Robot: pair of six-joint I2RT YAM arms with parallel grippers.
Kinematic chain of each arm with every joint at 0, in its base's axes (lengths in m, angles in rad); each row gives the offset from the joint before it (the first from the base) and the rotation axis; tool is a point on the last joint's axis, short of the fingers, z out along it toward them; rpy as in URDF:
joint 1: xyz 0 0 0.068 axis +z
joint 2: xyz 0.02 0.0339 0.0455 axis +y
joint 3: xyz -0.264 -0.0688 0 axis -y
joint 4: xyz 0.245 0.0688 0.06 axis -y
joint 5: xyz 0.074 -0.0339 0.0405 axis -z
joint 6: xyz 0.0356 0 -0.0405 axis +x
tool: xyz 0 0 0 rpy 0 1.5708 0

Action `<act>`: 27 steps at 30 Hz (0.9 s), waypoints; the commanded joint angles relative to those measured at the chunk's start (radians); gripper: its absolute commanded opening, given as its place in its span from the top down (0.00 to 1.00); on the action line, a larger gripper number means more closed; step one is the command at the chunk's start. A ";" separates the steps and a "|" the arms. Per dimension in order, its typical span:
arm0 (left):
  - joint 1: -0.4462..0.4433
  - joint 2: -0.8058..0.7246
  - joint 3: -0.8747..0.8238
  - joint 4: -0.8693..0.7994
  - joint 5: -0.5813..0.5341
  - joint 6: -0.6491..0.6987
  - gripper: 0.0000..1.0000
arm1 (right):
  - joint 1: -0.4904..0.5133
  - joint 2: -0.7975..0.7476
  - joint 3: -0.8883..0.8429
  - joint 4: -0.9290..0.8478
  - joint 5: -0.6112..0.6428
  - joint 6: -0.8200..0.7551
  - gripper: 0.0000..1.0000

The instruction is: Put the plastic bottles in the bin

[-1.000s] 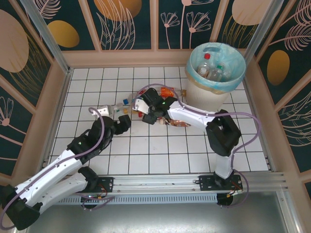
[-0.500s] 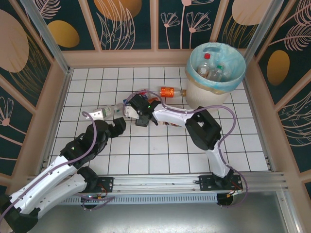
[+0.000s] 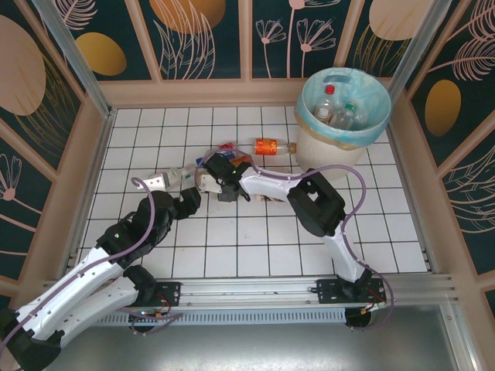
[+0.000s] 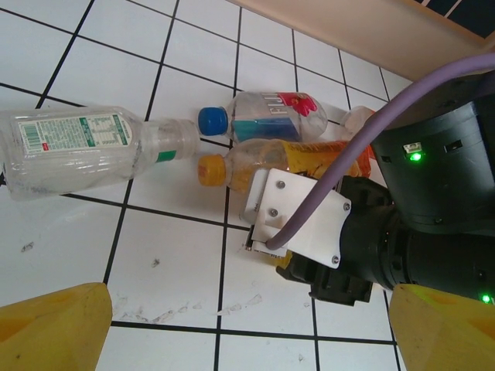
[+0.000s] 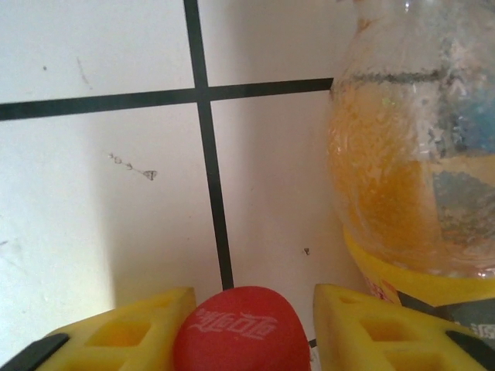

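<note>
Two right fingers [image 5: 131, 332] have now closed against a red cap [image 5: 241, 331]; left fingers [image 4: 50, 328] stay wide apart, empty.

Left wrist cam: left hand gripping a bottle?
No, the left hand is open, fingers wide apart over the tiles, bottles lying beyond them.

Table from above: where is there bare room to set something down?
The table is bare at its far-left corner, along the right wall nearer than the bin, and in the near middle. Crowded: the bottles mid-table.
</note>
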 commanded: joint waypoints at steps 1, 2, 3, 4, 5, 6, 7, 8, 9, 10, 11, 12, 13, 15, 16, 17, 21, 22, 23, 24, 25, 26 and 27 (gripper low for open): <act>0.005 0.005 -0.001 -0.008 -0.020 0.012 0.08 | 0.004 0.000 0.037 -0.009 0.017 -0.018 0.62; 0.006 0.006 0.005 -0.009 -0.020 0.013 0.08 | 0.005 -0.012 0.037 -0.007 0.014 -0.018 0.65; 0.005 0.009 0.012 -0.011 -0.021 0.014 0.08 | 0.006 -0.027 0.037 -0.006 0.011 -0.018 0.68; 0.005 0.013 0.018 -0.012 -0.022 0.017 0.08 | 0.006 -0.043 0.037 -0.008 0.009 -0.017 0.69; 0.005 0.015 0.029 -0.014 -0.025 0.019 0.08 | 0.007 -0.064 0.035 -0.009 0.004 -0.015 0.70; 0.005 0.019 0.039 -0.017 -0.027 0.022 0.08 | 0.007 -0.088 0.033 -0.009 -0.002 -0.015 0.71; 0.006 0.022 0.049 -0.018 -0.029 0.025 0.08 | 0.009 -0.108 0.029 -0.008 -0.009 -0.015 0.72; 0.005 0.026 0.063 -0.020 -0.037 0.031 0.08 | 0.008 -0.136 0.023 -0.007 -0.017 -0.018 0.75; 0.005 0.027 0.079 -0.023 -0.051 0.036 0.08 | 0.010 -0.161 0.016 -0.002 -0.017 -0.020 0.75; 0.006 0.027 0.094 -0.023 -0.061 0.044 0.08 | 0.013 -0.185 0.009 0.002 -0.011 -0.023 0.76; 0.006 0.026 0.111 -0.020 -0.074 0.052 0.09 | 0.015 -0.212 -0.001 0.012 0.003 -0.031 0.76; 0.006 0.026 0.127 -0.014 -0.085 0.061 0.09 | 0.018 -0.239 -0.013 0.024 0.017 -0.035 0.78; 0.007 0.028 0.138 -0.005 -0.091 0.064 0.10 | 0.020 -0.265 -0.022 0.036 0.031 -0.038 0.78; 0.005 0.038 0.161 0.027 -0.087 0.072 0.11 | 0.022 -0.324 -0.044 0.064 0.046 -0.033 0.80; 0.005 0.047 0.168 0.040 -0.075 0.068 0.12 | 0.023 -0.356 -0.054 0.079 0.050 -0.025 0.81; 0.005 0.065 0.175 0.049 -0.045 0.051 0.13 | 0.021 -0.386 -0.066 0.094 0.054 -0.011 0.81; 0.004 0.197 0.130 -0.027 0.279 -0.180 0.14 | 0.020 -0.512 -0.114 0.114 0.076 0.056 0.82; -0.004 0.229 0.094 -0.052 0.372 -0.248 0.14 | 0.020 -0.541 -0.132 0.117 0.081 0.069 0.82; -0.032 0.245 0.032 -0.048 0.461 -0.318 0.14 | 0.020 -0.575 -0.156 0.125 0.083 0.081 0.82; -0.087 0.241 -0.038 -0.012 0.496 -0.385 0.15 | 0.018 -0.614 -0.191 0.146 0.086 0.089 0.82; -0.125 0.231 -0.090 0.017 0.514 -0.436 0.15 | 0.017 -0.646 -0.221 0.169 0.088 0.095 0.82; -0.141 0.222 -0.146 0.045 0.553 -0.486 0.16 | 0.015 -0.679 -0.252 0.196 0.085 0.102 0.82; -0.143 0.210 -0.194 0.086 0.601 -0.521 0.16 | 0.012 -0.704 -0.276 0.219 0.080 0.111 0.82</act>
